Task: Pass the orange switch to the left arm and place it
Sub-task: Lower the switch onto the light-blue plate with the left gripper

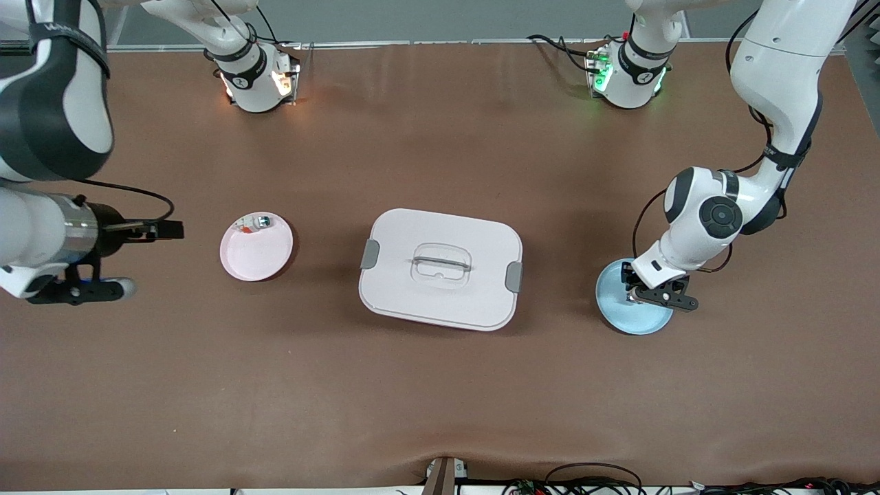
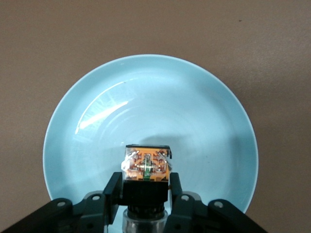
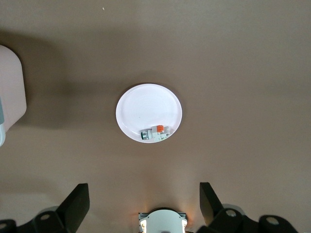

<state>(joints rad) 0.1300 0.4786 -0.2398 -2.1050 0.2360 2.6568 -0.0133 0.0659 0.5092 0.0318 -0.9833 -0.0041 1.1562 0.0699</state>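
Tabletop [image 1: 440, 385] carries the box [image 1: 440, 268] between a pink plate [image 1: 256, 249] and a blue plate [image 1: 629, 306]. Over the blue plate, the left gripper [image 2: 146, 194] pinches the orange switch [image 2: 147, 165]; releasing too high could make it bounce off the plate. The right gripper [image 3: 141, 201] moves wide open and empty, above the tabletop near the pink plate.

Hidden and cropped parts

The small black-and-orange switch [image 2: 146, 170] is hidden behind the left gripper [image 1: 661, 294] in the front view; the large white plastic box [image 3: 9, 94] is cropped in the right wrist view
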